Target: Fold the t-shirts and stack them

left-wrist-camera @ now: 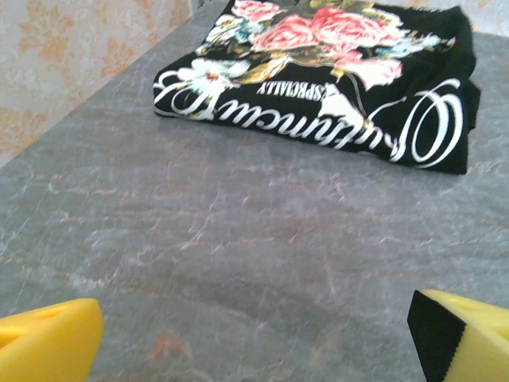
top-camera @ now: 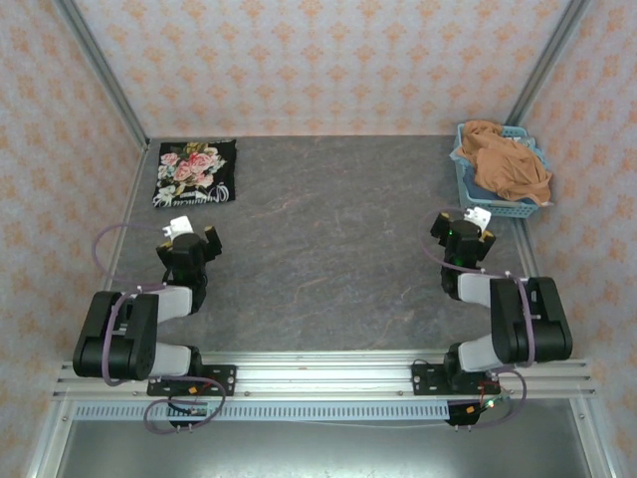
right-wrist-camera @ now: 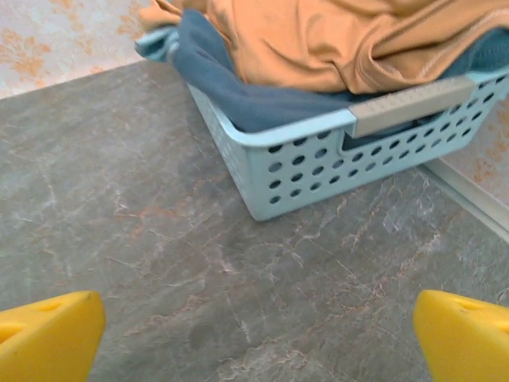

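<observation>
The table (top-camera: 328, 249) lay bare across its middle, free for me. A folded black t-shirt (top-camera: 196, 172) blocked its far-left corner, the heaped basket (top-camera: 503, 208) its far-right.

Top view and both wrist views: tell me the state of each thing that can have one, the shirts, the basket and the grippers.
black t-shirt: folded, print up, flat on the table.
orange t-shirt: unfolded, bunched in the basket.
blue garment: crumpled under the orange t-shirt.
basket: upright, full of clothes.
left gripper: open, empty.
right gripper: open, empty.
</observation>
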Action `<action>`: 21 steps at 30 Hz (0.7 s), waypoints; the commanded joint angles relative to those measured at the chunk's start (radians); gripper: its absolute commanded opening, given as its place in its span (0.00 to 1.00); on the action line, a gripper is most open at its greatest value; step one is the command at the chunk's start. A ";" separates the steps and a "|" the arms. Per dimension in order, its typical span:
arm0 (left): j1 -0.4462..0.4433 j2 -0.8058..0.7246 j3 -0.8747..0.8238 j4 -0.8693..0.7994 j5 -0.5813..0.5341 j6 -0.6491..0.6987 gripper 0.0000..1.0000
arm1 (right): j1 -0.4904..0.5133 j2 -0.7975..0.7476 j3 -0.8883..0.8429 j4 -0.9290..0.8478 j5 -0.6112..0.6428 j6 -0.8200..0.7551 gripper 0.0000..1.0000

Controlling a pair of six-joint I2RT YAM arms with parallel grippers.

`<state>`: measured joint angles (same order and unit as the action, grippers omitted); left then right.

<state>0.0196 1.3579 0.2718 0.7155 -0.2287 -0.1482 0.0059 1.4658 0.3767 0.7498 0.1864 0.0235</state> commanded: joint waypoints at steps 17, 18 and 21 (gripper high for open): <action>-0.091 0.006 -0.007 0.195 -0.142 0.072 1.00 | 0.011 0.029 -0.068 0.199 -0.003 0.002 0.99; -0.115 0.009 -0.009 0.208 -0.161 0.093 1.00 | 0.012 0.028 -0.070 0.200 0.002 0.004 0.99; -0.143 0.019 -0.019 0.241 -0.048 0.179 1.00 | 0.016 0.033 -0.053 0.177 0.009 0.003 0.99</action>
<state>-0.1013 1.3643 0.2569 0.8829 -0.3134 -0.0692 0.0151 1.5135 0.3199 0.8993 0.1616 0.0212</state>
